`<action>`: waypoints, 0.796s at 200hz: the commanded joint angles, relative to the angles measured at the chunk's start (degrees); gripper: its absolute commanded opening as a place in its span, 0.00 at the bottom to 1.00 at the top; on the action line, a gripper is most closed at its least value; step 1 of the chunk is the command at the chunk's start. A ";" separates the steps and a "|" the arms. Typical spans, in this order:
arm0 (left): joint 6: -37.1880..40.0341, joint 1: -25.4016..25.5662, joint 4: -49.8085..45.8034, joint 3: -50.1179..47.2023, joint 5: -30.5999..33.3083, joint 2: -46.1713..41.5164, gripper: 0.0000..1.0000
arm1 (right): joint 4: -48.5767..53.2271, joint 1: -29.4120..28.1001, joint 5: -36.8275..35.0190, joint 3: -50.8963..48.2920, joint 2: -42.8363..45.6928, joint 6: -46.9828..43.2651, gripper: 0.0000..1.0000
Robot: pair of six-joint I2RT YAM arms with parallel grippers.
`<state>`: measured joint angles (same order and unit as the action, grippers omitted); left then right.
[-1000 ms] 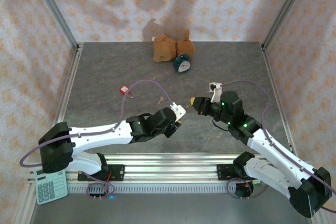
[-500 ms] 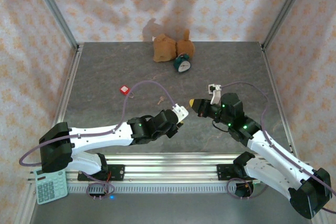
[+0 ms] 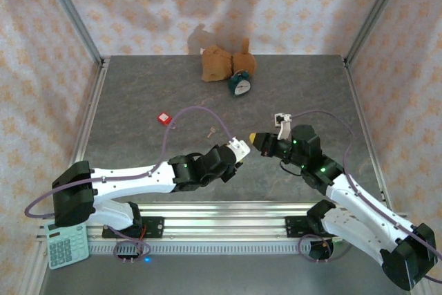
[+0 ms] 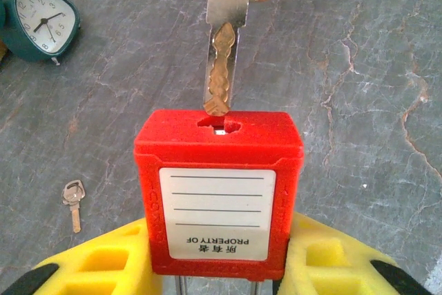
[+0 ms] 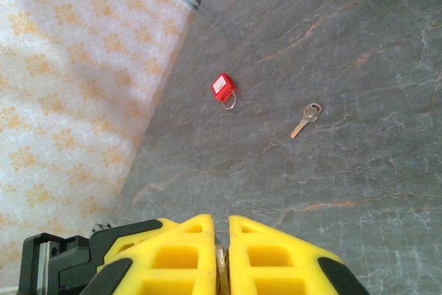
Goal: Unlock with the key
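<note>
Bright, even light casts soft shadows on the back wall point(image 3: 207, 5); every view is sharp.

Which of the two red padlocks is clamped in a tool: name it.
The red plastic padlock with the white label, clamped between the left tool's yellow pads. The other small red padlock lies loose on the grey table.

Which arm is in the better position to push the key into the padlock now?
Right. The right fingers are shut on the key, whose tip is at the keyway of the red padlock. The left fingers only hold that padlock steady.
</note>
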<state>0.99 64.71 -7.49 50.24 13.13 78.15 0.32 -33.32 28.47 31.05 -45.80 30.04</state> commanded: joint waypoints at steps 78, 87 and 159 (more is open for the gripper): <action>0.62 0.51 1.83 2.70 1.66 0.20 0.34 | 1.31 0.01 2.90 -1.73 2.98 -1.50 0.09; 0.51 0.54 1.90 2.70 1.29 0.10 0.34 | 1.46 -0.01 3.25 -1.89 2.95 -1.61 0.09; 0.85 0.68 0.39 4.90 -2.05 -0.60 0.34 | 3.00 0.05 6.48 0.15 -0.60 -4.77 0.09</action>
<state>1.56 64.99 -9.28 51.72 11.22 78.89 1.61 -33.06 31.31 30.02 -44.40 27.35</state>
